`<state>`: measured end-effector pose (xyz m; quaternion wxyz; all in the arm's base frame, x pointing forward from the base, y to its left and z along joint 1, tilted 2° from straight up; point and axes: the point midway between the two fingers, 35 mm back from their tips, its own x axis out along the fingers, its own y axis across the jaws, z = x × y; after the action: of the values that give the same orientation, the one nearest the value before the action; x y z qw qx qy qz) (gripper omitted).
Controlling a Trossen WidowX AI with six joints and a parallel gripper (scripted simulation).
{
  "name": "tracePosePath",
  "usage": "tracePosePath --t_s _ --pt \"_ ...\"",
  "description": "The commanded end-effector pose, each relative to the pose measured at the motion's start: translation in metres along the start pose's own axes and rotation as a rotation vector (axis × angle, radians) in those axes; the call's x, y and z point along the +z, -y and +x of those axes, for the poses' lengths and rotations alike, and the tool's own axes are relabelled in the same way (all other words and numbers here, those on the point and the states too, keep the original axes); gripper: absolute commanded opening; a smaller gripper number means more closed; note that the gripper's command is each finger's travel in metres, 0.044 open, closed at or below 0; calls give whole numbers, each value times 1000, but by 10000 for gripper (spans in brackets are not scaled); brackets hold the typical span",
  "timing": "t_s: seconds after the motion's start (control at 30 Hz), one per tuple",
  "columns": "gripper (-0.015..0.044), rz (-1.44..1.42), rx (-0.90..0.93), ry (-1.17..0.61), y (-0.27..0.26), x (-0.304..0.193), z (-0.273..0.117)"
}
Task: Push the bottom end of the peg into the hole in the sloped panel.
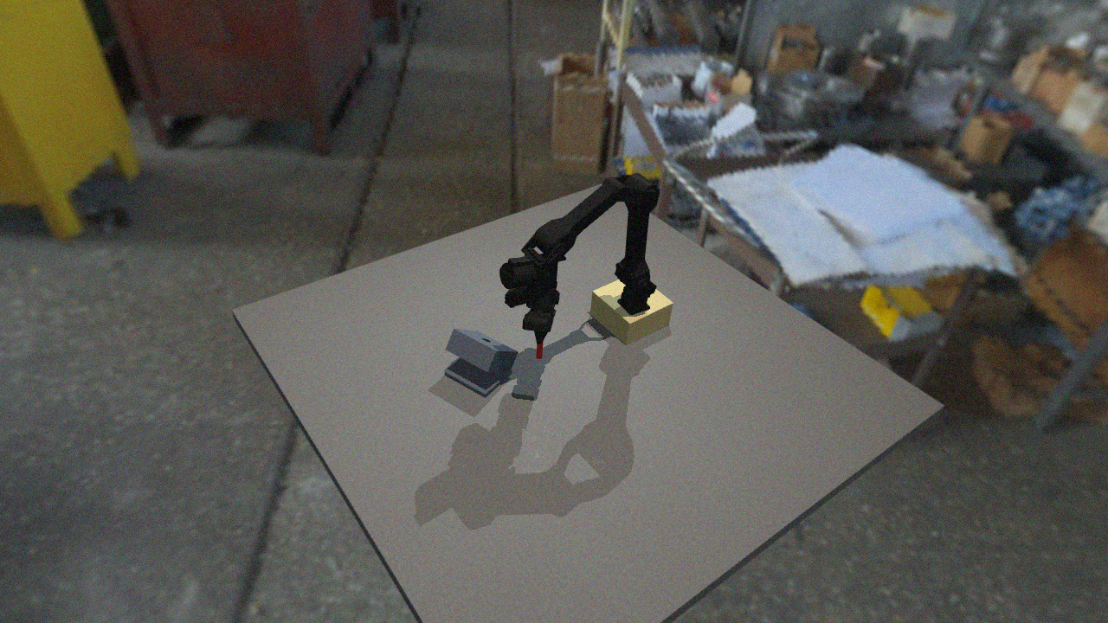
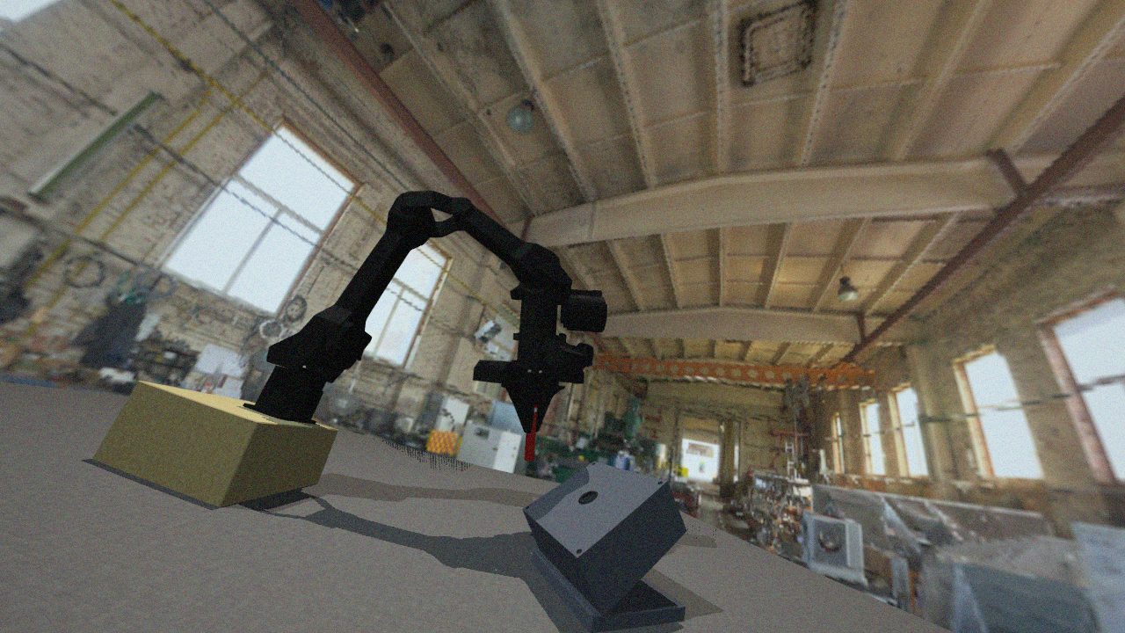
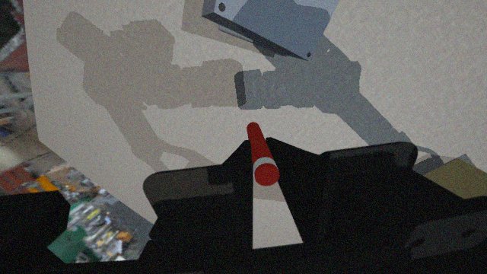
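Peg, one, between two fingers

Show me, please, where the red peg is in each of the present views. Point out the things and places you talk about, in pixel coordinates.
Top: right of the sloped panel (image 1: 481, 348) (image 2: 590, 515) (image 3: 281, 23), under the claw (image 1: 539, 341) (image 2: 532, 429) (image 3: 258, 144).
Exterior: red peg (image 1: 538, 351) (image 2: 529, 446) (image 3: 259, 146) below the claw, above and left of the panel.
Wrist: near centre, in the claw.
Shared landmark: the panel.

We are in an industrial workshop: steel roof beams cross the exterior view's upper half, with tall windows at upper left. In the top view, we see a red metal cabinet at upper left and cluttered cardboard boxes at upper centre.
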<state>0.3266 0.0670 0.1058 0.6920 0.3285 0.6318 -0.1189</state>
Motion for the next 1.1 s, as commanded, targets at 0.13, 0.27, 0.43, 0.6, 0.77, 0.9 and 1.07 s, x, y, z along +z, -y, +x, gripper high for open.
tracePosePath --t_s 0.13,0.27,0.43,0.6,0.77,0.9,1.07 --pt "0 58 29 6 6 8 -4" --pt "0 83 43 11 9 12 -6" --pt "0 114 59 17 13 16 -9" --pt "0 145 76 23 17 21 -11" --pt "0 176 93 30 21 26 -14" --pt "0 200 106 35 24 30 -16" --pt "0 230 123 42 28 34 -19"
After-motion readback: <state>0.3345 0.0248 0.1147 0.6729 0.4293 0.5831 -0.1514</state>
